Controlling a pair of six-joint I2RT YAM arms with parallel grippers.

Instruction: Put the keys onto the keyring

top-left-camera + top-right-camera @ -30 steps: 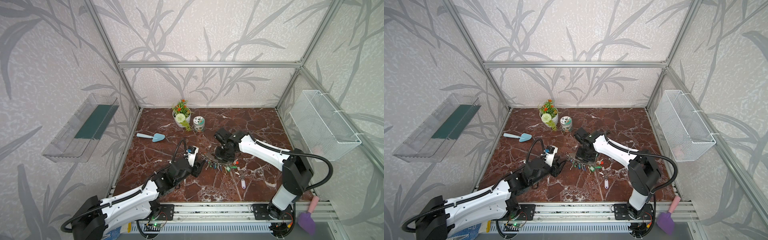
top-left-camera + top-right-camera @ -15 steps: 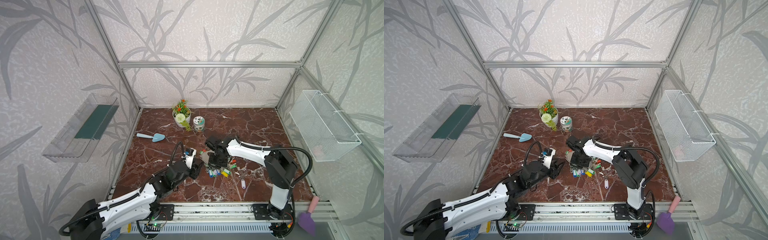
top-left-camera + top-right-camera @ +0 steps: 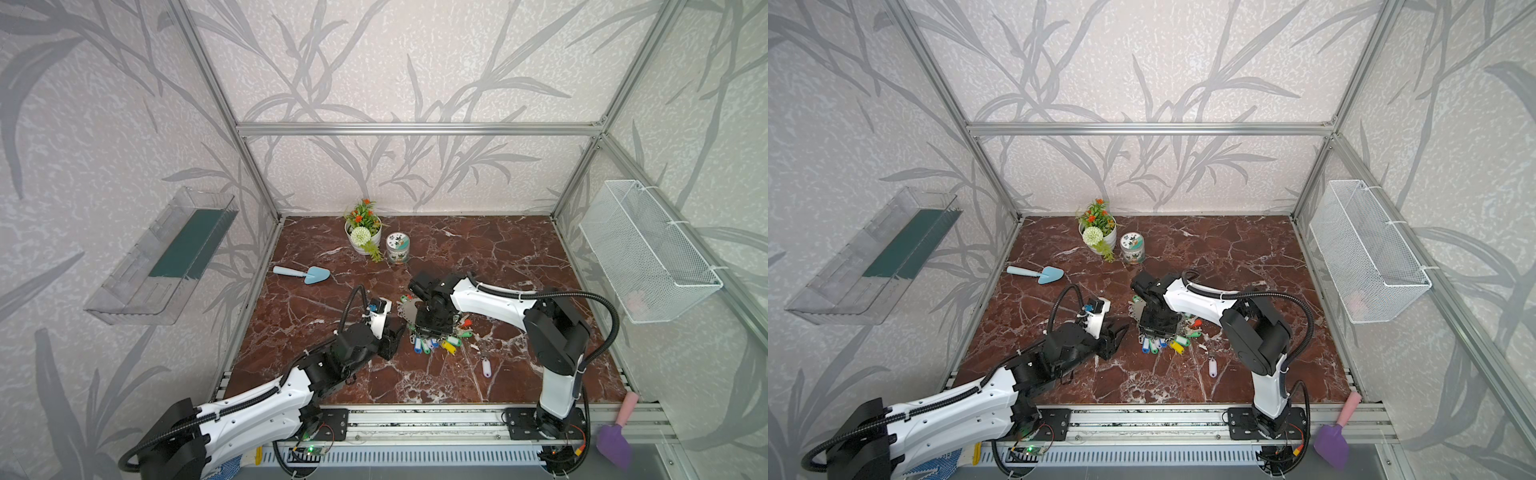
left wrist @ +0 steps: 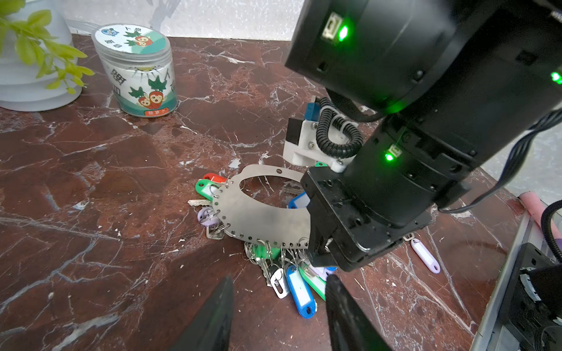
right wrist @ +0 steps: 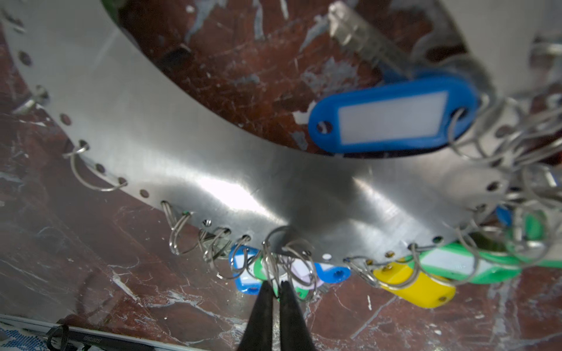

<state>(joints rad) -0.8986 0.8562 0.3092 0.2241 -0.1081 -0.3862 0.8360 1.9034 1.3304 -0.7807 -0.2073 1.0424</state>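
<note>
The keyring (image 3: 408, 312) (image 3: 1135, 309) (image 4: 252, 212) (image 5: 213, 152), a flat grey metal oval edged with small rings and coloured tags, lies mid-floor. My right gripper (image 3: 430, 332) (image 3: 1156, 332) (image 5: 275, 287) points down over its near edge. Its fingers stand almost together on one small split ring (image 5: 269, 261) of that edge. The keys, with a pale lilac tag (image 3: 486, 368) (image 3: 1212, 368) (image 4: 424, 255), lie alone on the floor to the right, apart from both grippers. My left gripper (image 3: 395, 336) (image 3: 1117, 332) (image 4: 278, 285) is open and empty, just left of the tag cluster.
A white flower pot (image 3: 363, 232) and a printed can (image 3: 397, 248) stand at the back. A blue trowel (image 3: 303, 274) lies back left. A wire basket (image 3: 648, 257) hangs on the right wall, a clear shelf (image 3: 166, 257) on the left. A purple trowel (image 3: 615, 444) lies outside, front right.
My right gripper has come down a little over the keyring. Its fingers now show a slim gap. The left arm shifted only slightly.
</note>
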